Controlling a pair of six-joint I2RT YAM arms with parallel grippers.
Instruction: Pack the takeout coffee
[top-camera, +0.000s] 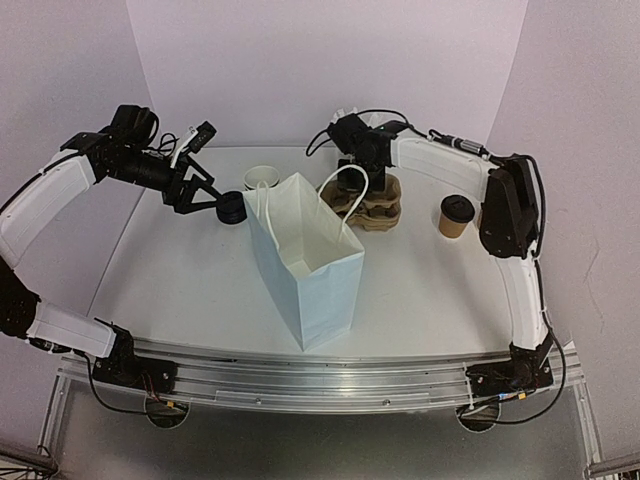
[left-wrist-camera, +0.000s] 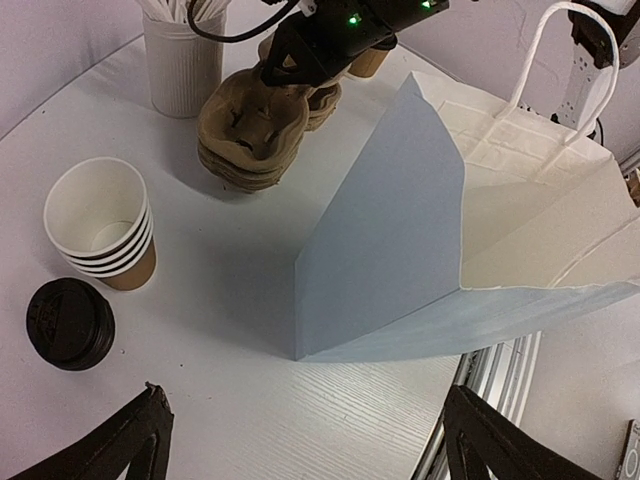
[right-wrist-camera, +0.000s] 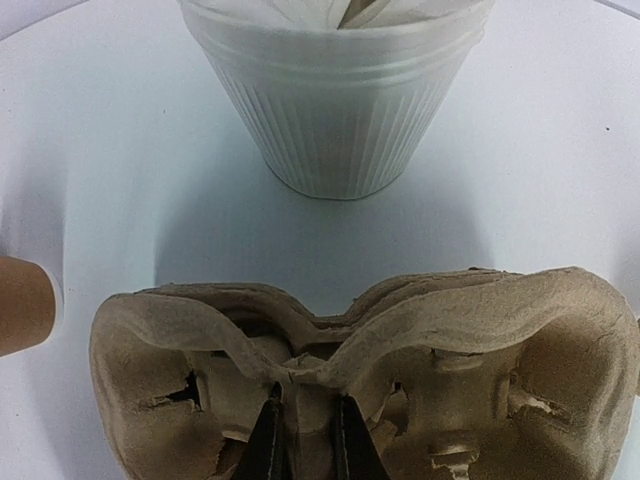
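One takeout coffee (top-camera: 455, 217), a brown cup with a black lid, stands at the right of the table, with another brown cup mostly hidden behind my right arm. A stack of open brown cups (left-wrist-camera: 100, 225) and a loose black lid (left-wrist-camera: 70, 322) sit at the left, behind the pale blue bag (top-camera: 305, 255). My left gripper (left-wrist-camera: 305, 420) hovers open above the table near the lid (top-camera: 233, 208), holding nothing. My right gripper (right-wrist-camera: 303, 430) is down in the stack of brown pulp cup carriers (right-wrist-camera: 450, 330). Its fingers are closed on the top carrier's centre ridge.
A white ribbed holder of white sticks (right-wrist-camera: 335, 100) stands just beyond the carriers (top-camera: 375, 205). The bag (left-wrist-camera: 400, 240) stands upright and open in the middle, handles up. A brown cup edge (right-wrist-camera: 25, 300) shows left of the carriers.
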